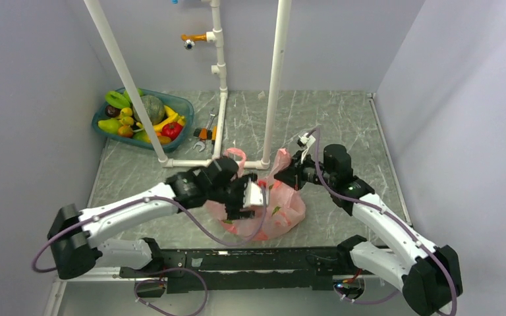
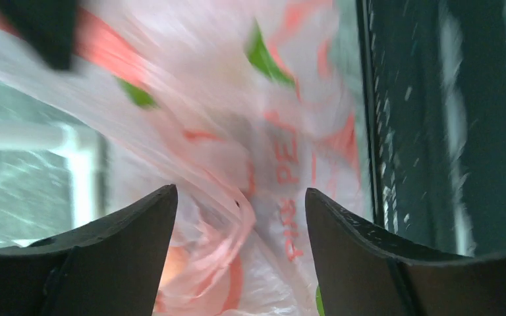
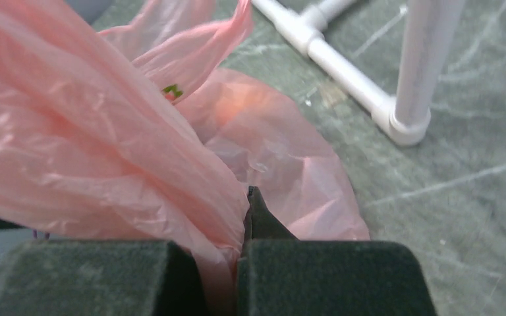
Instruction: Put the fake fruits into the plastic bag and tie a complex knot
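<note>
The pink plastic bag (image 1: 283, 210) lies bulging on the table between my arms. My left gripper (image 1: 253, 197) hovers just over it, open, with bag film (image 2: 237, 99) between its fingers (image 2: 125, 250) but not pinched. My right gripper (image 1: 290, 174) is shut on a bunched strip of the bag (image 3: 92, 131) at its far right top. A peach-orange shape (image 3: 240, 99) glows through the film. Most fake fruits (image 1: 138, 118) lie in the teal basin at the far left. No knot is in view.
The teal basin (image 1: 184, 105) sits at the far left. A white pipe frame (image 1: 223, 125) stands behind the bag, its foot (image 3: 402, 125) close to the right gripper. A metal wrench and orange tool (image 1: 204, 133) lie by the frame. Walls close in both sides.
</note>
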Controlling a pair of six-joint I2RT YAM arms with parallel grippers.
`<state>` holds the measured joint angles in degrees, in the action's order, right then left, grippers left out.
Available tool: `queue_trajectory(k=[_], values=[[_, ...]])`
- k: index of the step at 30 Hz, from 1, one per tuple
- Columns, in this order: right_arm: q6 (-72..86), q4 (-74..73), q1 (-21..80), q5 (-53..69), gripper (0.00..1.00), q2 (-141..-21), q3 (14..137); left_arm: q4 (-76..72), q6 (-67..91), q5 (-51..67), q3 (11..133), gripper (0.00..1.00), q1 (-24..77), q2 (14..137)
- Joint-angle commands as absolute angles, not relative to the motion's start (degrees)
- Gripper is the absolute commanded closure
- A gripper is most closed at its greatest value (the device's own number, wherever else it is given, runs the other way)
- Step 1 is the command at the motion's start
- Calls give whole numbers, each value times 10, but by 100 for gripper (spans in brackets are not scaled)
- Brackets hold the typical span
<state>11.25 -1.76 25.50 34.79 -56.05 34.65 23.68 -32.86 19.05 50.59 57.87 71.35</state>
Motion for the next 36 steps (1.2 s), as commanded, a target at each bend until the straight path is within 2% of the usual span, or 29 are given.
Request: queue_trajectory(k=[1, 6, 13, 16, 20, 21, 23, 24, 31, 36], values=[[49, -29, 262, 400, 100, -533, 380, 285, -207, 320, 649, 23, 548, 659], [24, -14, 275, 392, 100, -527, 380, 254, -110, 308, 734, 26, 500, 699], [5, -3, 311, 380, 100, -553, 397, 222, -150, 319, 762, 22, 503, 738], [-16, -31, 313, 361, 100, -558, 411, 283, -193, 275, 769, 22, 493, 762], [-16, -85, 312, 333, 100, -515, 393, 342, -280, 262, 690, 15, 437, 756], [-5, -92, 312, 316, 100, -502, 384, 344, -299, 274, 667, 9, 423, 755], [26, -111, 312, 296, 100, -491, 368, 393, -358, 278, 646, 4, 419, 772], [37, -121, 313, 290, 100, -492, 360, 426, -383, 294, 634, 4, 419, 781], [28, -49, 318, 254, 100, -556, 331, 457, -415, 311, 546, 40, 444, 793], [5, 45, 358, 233, 100, -674, 390, 461, -418, 329, 500, 74, 457, 755]])
